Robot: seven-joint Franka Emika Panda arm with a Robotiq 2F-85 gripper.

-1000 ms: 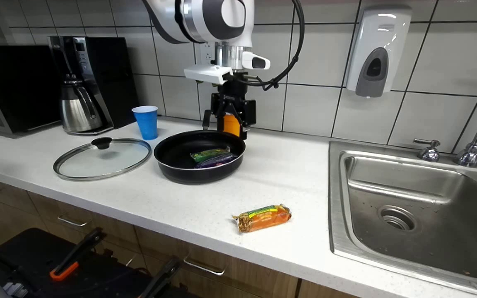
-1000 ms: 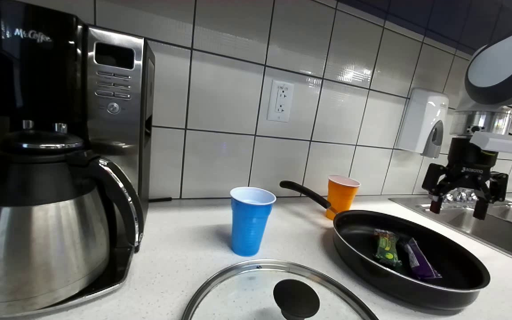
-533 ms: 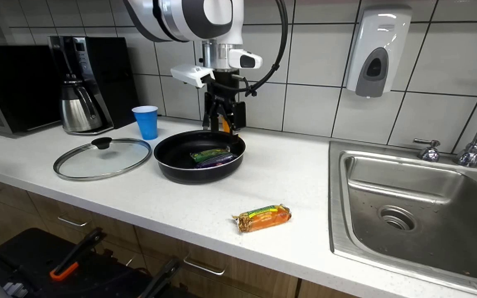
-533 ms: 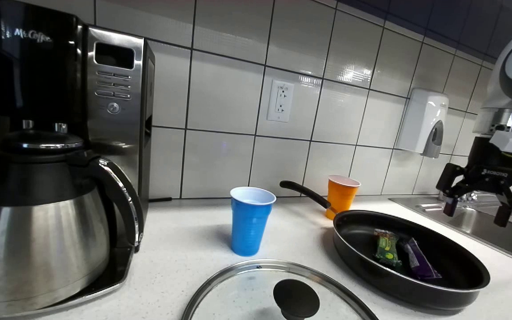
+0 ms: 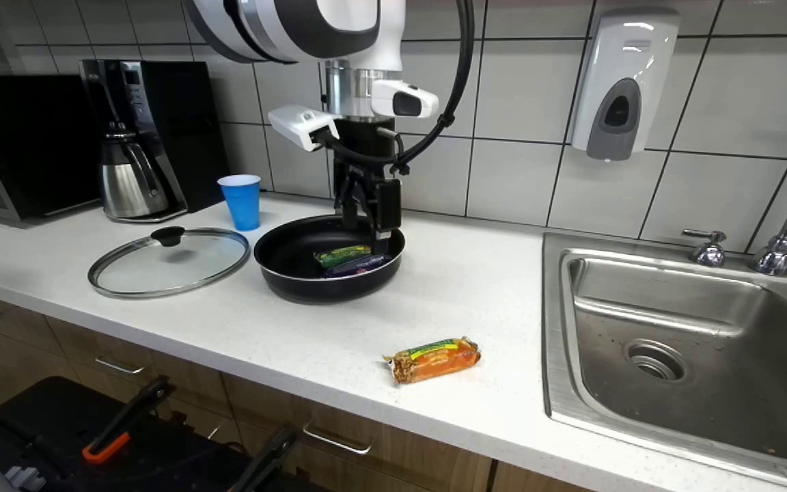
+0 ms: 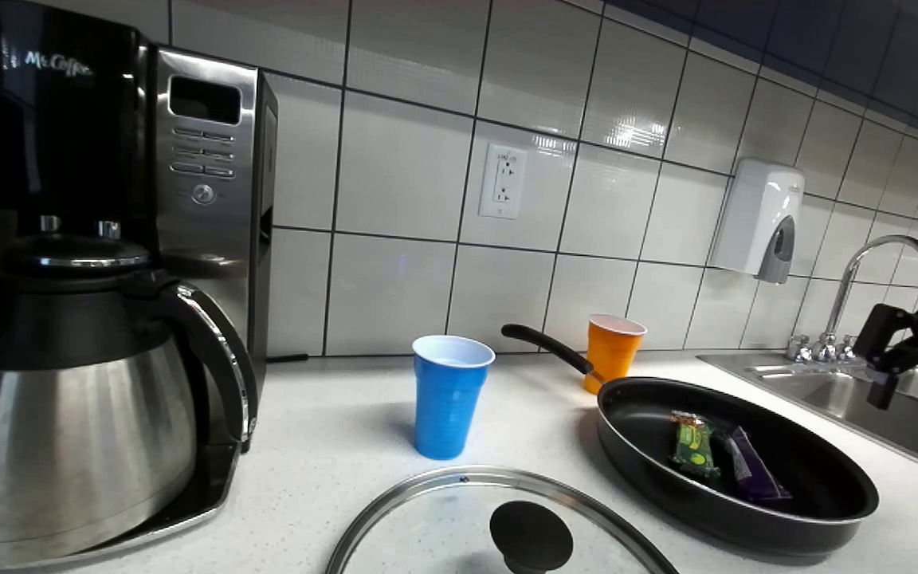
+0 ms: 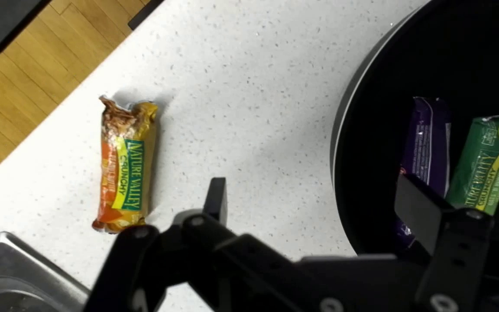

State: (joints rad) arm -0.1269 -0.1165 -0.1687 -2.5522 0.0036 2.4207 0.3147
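The orange Nature Valley Crunchy bar (image 7: 124,173) lies to the near right of the gripper (image 7: 312,199), whose fingers stand wide apart, gripping nothing. Below left, a frying pan (image 5: 311,291) holds a purple-wrapped bar (image 7: 423,138) and a green Crunchy bar (image 7: 485,162). The orange bar runs left to right on the countertop (image 5: 489,294), about square to the line joining the fingertips.
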